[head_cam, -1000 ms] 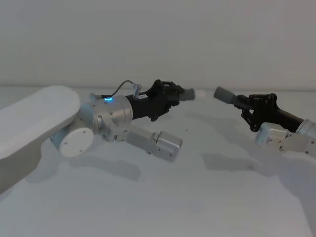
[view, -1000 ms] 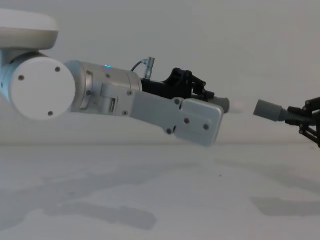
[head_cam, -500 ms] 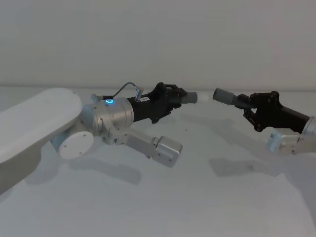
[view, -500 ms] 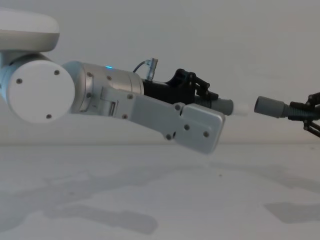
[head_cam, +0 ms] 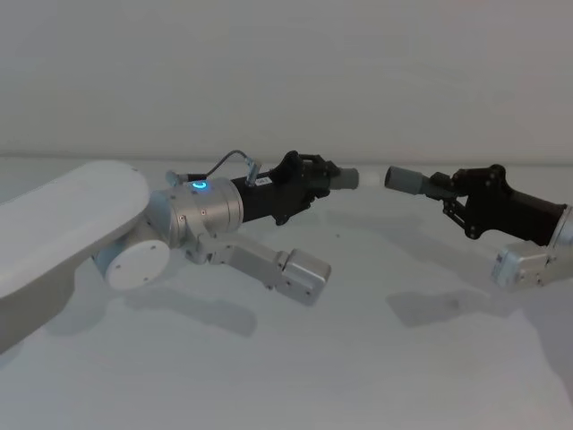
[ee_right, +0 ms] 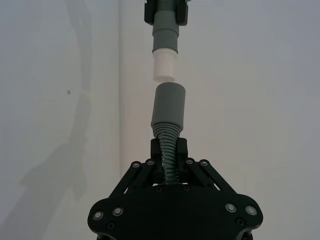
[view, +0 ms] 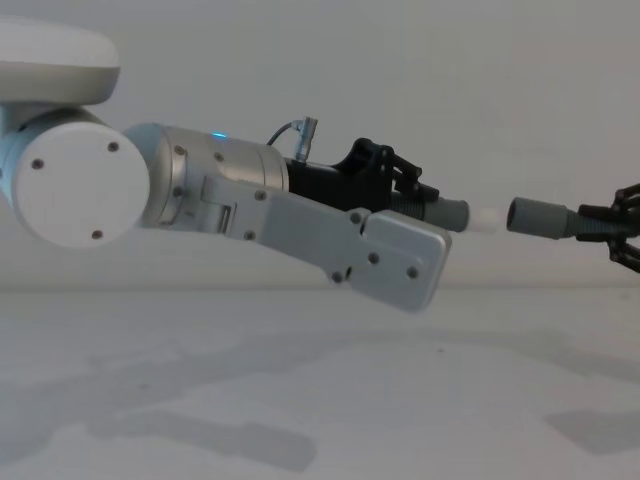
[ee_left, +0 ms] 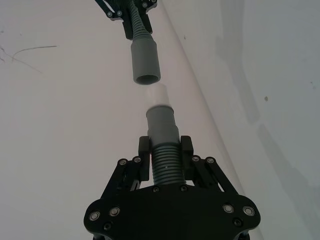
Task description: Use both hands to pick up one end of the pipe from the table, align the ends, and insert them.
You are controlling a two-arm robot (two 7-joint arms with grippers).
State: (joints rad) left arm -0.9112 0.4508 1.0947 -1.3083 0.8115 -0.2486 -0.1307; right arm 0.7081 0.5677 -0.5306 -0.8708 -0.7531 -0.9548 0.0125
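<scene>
Both pipe pieces held in the air above the table (head_cam: 358, 358). Left gripper (ee_left: 165, 165) pinches the ribbed pipe (ee_left: 165, 165) behind its white-tipped end (ee_left: 161, 98). Right gripper (ee_right: 169, 156) pinches a second ribbed piece (ee_right: 169, 160); its collar (ee_right: 168, 104) faces the tip, nearly in line, small gap between.

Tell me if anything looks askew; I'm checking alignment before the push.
Nothing stands out. The left pincer holds the white-tipped end nearly in line with the open collar held by the right pincer, a small gap between.
</scene>
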